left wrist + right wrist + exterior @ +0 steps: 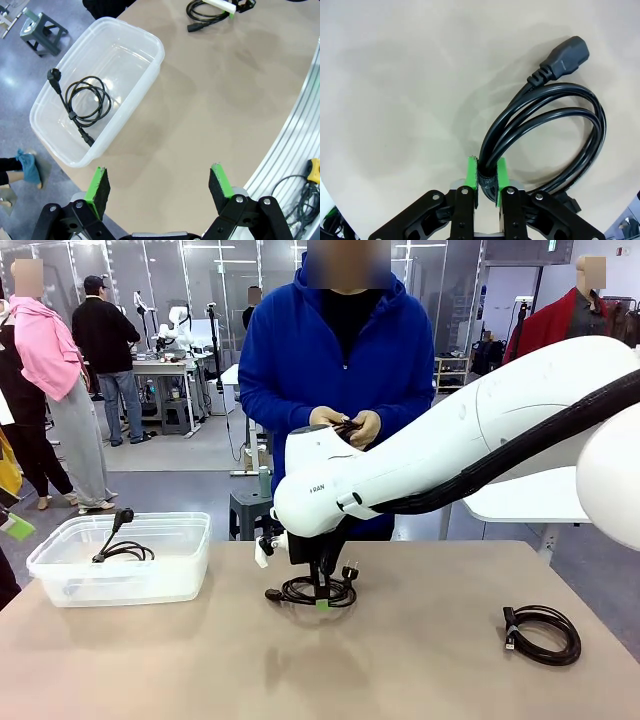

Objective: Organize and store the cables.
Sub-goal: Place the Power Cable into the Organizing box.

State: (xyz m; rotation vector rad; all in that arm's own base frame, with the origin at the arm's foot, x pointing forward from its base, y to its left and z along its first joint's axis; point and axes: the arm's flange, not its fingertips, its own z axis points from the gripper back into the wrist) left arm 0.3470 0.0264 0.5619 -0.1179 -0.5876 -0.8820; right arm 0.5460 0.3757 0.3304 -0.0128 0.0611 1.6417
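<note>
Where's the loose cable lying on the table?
Front view: the loose cable lies on the table's right side, well right of the cable the right end effector grips.

Your tan table (420,660) fills the near ground, matte and evenly lit. Past its far edge you see a grey floor (190,455) with a soft sheen — a small grey stool (246,505) stands on it just behind the table. Farther back, glass partitions (190,280) cross the room, a cluttered workbench (165,367) before them, strip lights (212,248) overhead. A white tabletop (530,498) sits to your right.
</note>
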